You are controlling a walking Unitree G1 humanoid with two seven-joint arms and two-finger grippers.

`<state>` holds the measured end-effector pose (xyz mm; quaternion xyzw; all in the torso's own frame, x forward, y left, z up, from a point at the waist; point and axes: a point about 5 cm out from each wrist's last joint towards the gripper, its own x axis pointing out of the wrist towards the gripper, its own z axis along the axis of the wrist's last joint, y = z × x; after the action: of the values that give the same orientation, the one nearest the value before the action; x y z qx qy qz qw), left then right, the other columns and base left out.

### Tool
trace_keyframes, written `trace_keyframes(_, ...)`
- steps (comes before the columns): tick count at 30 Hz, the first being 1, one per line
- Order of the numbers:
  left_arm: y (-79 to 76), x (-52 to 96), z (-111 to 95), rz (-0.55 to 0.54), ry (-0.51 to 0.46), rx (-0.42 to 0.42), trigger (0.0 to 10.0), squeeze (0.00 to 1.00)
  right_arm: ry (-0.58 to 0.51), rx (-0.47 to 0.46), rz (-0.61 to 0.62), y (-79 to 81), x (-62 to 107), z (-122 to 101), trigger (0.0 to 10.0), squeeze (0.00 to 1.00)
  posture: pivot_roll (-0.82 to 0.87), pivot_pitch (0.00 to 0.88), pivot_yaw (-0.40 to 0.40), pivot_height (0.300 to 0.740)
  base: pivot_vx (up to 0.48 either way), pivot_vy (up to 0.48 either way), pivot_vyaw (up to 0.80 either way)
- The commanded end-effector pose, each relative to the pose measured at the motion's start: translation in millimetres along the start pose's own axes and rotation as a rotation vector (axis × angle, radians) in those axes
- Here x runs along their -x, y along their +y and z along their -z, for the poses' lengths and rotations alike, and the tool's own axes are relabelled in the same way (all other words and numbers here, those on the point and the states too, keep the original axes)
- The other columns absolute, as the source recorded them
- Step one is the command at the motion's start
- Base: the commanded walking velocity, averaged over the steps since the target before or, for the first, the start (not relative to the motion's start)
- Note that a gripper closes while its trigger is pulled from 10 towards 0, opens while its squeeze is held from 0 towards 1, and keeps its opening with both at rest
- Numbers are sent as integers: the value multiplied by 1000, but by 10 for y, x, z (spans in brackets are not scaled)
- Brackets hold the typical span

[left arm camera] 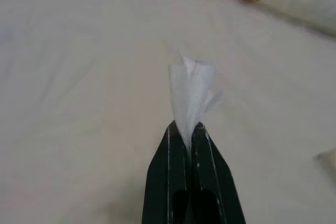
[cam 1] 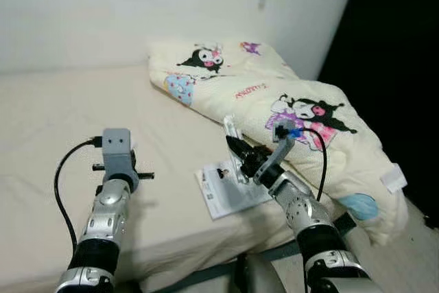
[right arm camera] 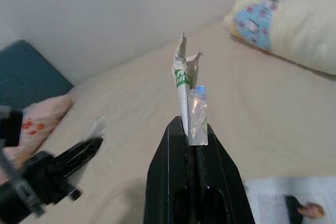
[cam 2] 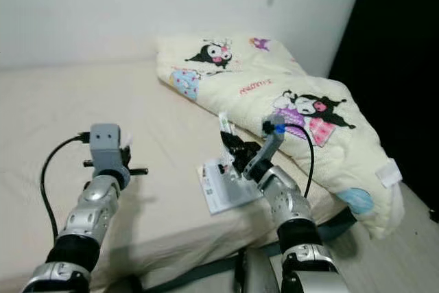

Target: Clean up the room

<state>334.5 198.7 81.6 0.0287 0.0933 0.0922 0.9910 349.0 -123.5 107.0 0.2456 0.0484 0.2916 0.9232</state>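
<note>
My left gripper [left arm camera: 187, 128] is shut on a small crumpled white tissue [left arm camera: 191, 95] and hovers over the beige bed sheet [cam 1: 62, 114] at the left. My right gripper [right arm camera: 190, 129] is shut on a thin white-and-green wrapper [right arm camera: 182, 77] with a clear plastic end, held upright above the bed's near edge. In the left eye view that wrapper [cam 1: 232, 135] sticks up from the right gripper [cam 1: 237, 149]. A printed paper leaflet [cam 1: 230, 193] lies flat on the sheet just below the right gripper.
A cream quilt [cam 1: 288, 94] with cartoon prints is bunched across the bed's right side and hangs over the edge. A white wall runs behind, with a dark area [cam 1: 391, 46] at the right. A blue cushion [right arm camera: 26, 74] and a pink-patterned cloth [right arm camera: 47, 114] lie at the bed's far end.
</note>
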Motion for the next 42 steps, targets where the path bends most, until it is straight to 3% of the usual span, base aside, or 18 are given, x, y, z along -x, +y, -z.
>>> trace_keyframes(1, 79, 36, 202, -6, 62, -47, 10000, 0, 25, 13, 68, -120, 102, 77, 0, 0, -103, 0, -30, 641, 0, 0, 0)
trace_keyframes(9, 296, 263, 828, -67, 297, -67, 10000, 0, 137, -3, 285, -473, 491, 388, 0, 0, -109, 0, -26, 686, 0, 0, 0)
trace_keyframes(14, 400, 367, 1006, -109, 370, -81, 10000, 0, 167, -1, 332, -544, 606, 474, 0, 0, -107, 0, -27, 711, -374, 0, 0)
trace_keyframes(22, 452, 448, 1130, -121, 407, -90, 10000, 0, 188, 16, 356, -579, 650, 518, 0, 0, -106, 0, -29, 740, -477, 0, 0)
trace_keyframes(25, 450, 501, 1207, -105, 433, -135, 10000, 0, 237, 50, 397, -611, 708, 596, 196, 0, -104, 0, -33, 740, 0, 0, 0)
trace_keyframes(26, 459, 557, 1280, -101, 468, -157, 10000, 0, 285, 57, 423, -629, 777, 686, 10000, 0, -108, 0, -32, 740, 0, 0, 0)
trace_keyframes(31, 480, 658, 1400, -97, 525, -177, 10000, 0, 363, 51, 491, -678, 942, 844, 10000, 0, -108, 0, -31, 740, 0, 0, 0)
trace_keyframes(36, 555, 1004, 1743, -129, 706, -155, 10000, 0, 526, -32, 686, -743, 1497, 1274, 10000, 0, -97, 0, -31, 740, 0, 0, 480)
trace_keyframes(39, 572, 1098, 1823, -142, 753, -147, 10000, 0, 566, -46, 722, -739, 1617, 1362, 10000, 0, -97, 0, -31, 740, 0, 0, 725)
trace_keyframes(42, 595, 1287, 1967, -163, 845, -151, 10000, 0, 662, -57, 780, -710, 1859, 1535, 10000, 0, -96, 0, -31, 740, 0, 0, 725)
